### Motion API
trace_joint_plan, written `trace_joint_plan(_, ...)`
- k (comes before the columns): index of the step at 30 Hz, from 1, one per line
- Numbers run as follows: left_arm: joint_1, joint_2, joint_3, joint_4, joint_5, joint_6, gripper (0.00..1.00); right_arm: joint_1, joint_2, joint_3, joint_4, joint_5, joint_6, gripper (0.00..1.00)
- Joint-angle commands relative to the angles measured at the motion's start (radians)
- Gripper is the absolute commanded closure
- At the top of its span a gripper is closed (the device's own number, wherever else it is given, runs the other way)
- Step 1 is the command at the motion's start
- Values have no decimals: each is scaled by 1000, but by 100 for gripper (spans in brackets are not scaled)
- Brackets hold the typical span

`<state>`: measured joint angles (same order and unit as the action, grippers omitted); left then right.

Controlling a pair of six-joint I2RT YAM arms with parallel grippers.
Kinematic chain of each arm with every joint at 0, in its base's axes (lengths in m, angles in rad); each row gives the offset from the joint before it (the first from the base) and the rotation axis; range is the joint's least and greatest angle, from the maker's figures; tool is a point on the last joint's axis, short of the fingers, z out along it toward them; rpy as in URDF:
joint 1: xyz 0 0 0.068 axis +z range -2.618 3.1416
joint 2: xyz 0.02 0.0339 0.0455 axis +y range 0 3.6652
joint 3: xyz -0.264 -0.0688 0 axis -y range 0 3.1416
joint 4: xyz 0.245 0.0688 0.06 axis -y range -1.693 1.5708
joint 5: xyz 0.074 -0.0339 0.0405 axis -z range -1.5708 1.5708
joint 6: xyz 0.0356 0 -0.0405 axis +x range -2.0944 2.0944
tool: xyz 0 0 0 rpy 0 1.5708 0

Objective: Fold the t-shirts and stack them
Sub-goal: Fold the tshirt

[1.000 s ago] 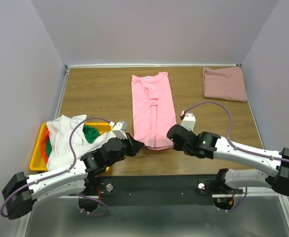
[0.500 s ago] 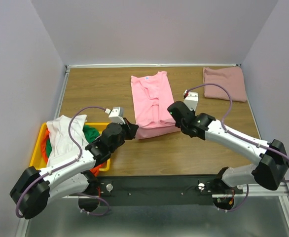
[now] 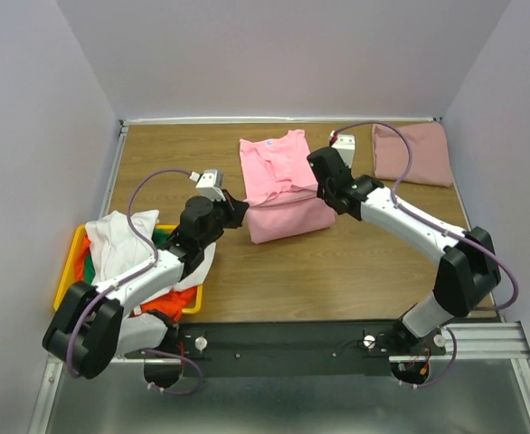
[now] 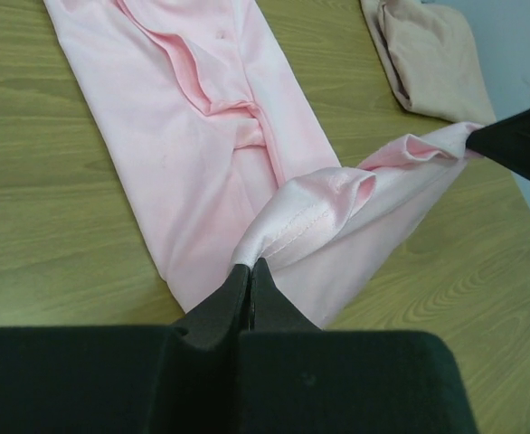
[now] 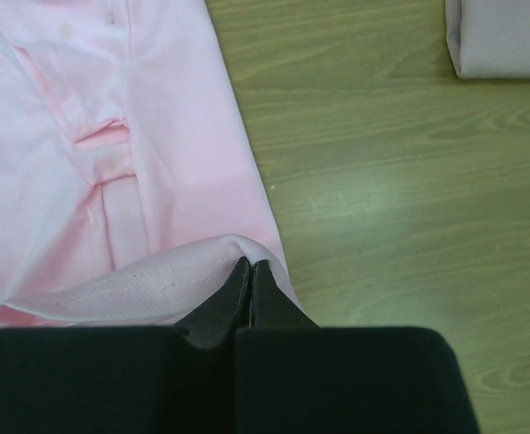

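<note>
Pink cotton t-shirt (image 3: 279, 172) was mid-fold, hem clamped by left gripper (image 4: 250, 267) and right gripper (image 5: 250, 265); laying it farther seemed next.

The bench (image 3: 170, 154) is brown with wood grain, the bright pink t-shirt (image 3: 279, 185) and the dusty rose-pink t-shirt (image 3: 414, 154) are plain, the yellow bin (image 3: 66, 285) shows a white t-shirt (image 3: 116, 253), a green t-shirt (image 3: 163, 238) and an orange t-shirt (image 3: 179, 298), and the left pincer (image 4: 250, 267) and right pincer (image 5: 250, 265) are black on white-and-black arms (image 3: 401, 217).
</note>
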<state>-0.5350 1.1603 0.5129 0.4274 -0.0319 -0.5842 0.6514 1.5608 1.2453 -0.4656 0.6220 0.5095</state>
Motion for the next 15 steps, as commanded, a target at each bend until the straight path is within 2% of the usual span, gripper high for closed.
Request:
trace_joint_plan(1,66,111,55,91,127,61,100,-47,106,74,45,-36,-77,100)
trace_joint_plan(11,161,444,193,148,267,70,100,-113,344,193,88,-116,-134,100)
trace_joint_plan(15,178,507,222,172,288,55,100,-119,416,223,93,-130,-140,100)
